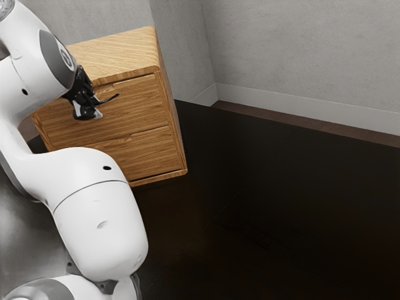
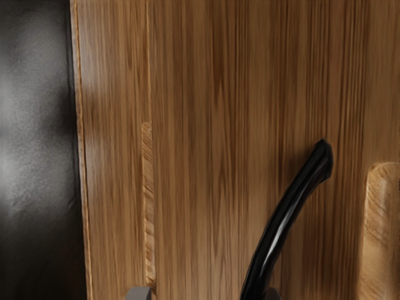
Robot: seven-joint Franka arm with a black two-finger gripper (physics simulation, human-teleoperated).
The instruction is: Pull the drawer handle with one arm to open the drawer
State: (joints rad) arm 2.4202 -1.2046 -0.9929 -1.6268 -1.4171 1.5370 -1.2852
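Note:
A wooden cabinet [image 1: 125,53] stands against the wall at the exterior view's upper left, with two drawers one above the other. The upper drawer front [image 1: 134,103] carries a curved black handle [image 1: 106,98]. My gripper [image 1: 86,107] is right at that handle, in front of the upper drawer. In the wrist view the black handle [image 2: 290,215] arcs down toward the hand, close beside one grey fingertip [image 2: 272,293]. The other fingertip [image 2: 139,292] stands well apart, so the gripper is open. The upper drawer front looks about level with the lower one [image 1: 147,153].
The dark glossy floor [image 1: 275,200] spreads out to the exterior view's right of the cabinet. Grey walls with a white baseboard [image 1: 312,106] close the back. My own white arm [image 1: 94,212] fills the lower left, in front of the cabinet.

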